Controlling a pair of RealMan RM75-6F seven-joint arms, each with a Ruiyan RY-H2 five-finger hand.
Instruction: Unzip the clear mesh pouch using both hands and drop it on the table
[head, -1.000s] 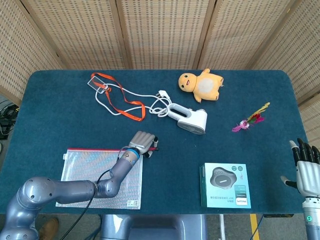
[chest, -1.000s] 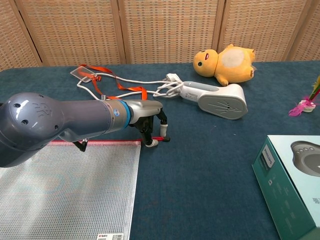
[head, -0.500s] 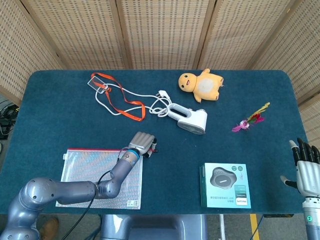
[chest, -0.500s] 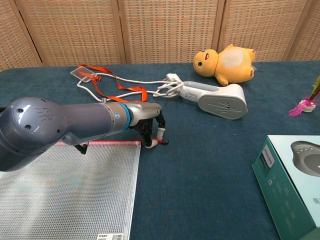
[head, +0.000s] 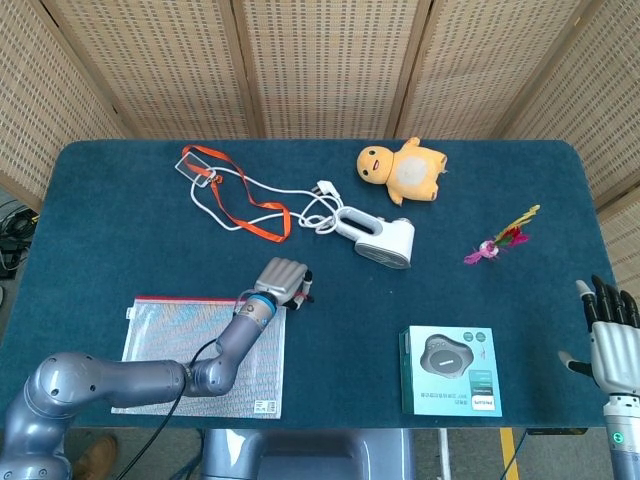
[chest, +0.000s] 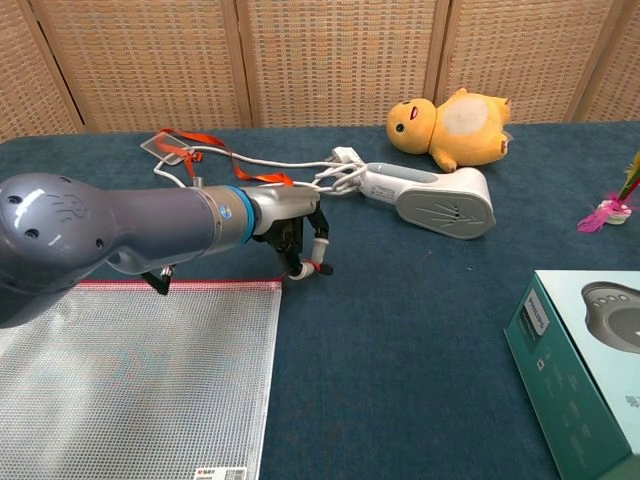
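Clear mesh zip pouch with red zipper strip (chest: 140, 380): flat on blue table (head: 150, 230), 7 o'clock. Left hand (chest: 296, 228) fingers curled at its zipper end, grip uncertain. Right hand (head: 606, 322): spread, empty, 4 o'clock.

Little can be read. The teal box (head: 451, 370) carries small white print along its lower front edge in the head view, too small to make out; in the chest view its side (chest: 536, 318) bears a white label with tiny illegible lettering. The pouch (chest: 140, 385) has a white sticker with a barcode at its bottom edge (chest: 223, 472), its characters unreadable.
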